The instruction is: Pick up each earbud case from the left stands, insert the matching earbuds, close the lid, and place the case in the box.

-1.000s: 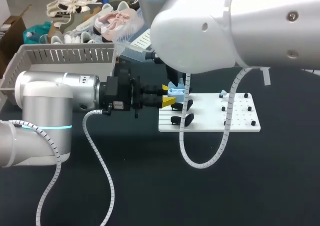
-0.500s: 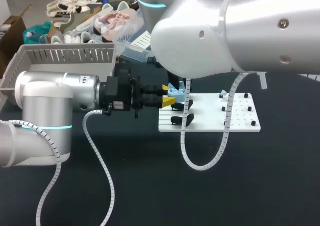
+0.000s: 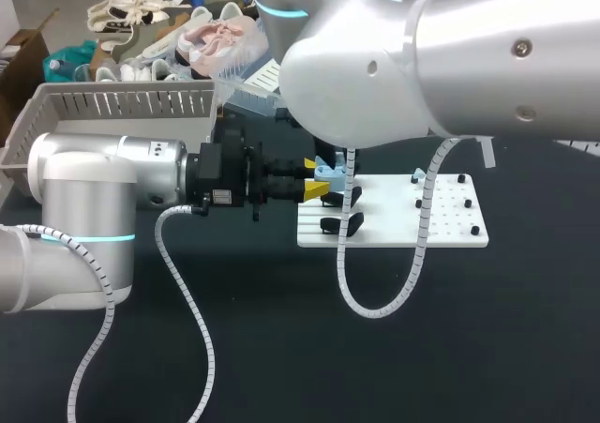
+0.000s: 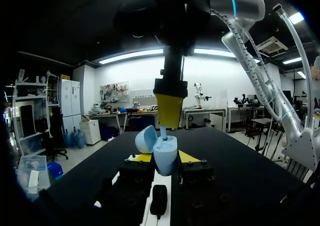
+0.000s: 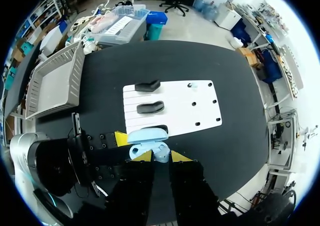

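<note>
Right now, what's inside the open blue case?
Only a pale blue earbud, held in the right gripper, poking into the case. Wall and gripper cover the sockets.

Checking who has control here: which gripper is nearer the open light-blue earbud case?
Left. The left gripper is shut on the light-blue case from both sides. The right gripper hangs just above its open mouth, holding an earbud at it.

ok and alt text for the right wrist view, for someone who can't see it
The right gripper pinches a light blue earbud over an open light blue case held by the left gripper. Beyond them lie a white board with black stands and a grey basket.
</note>
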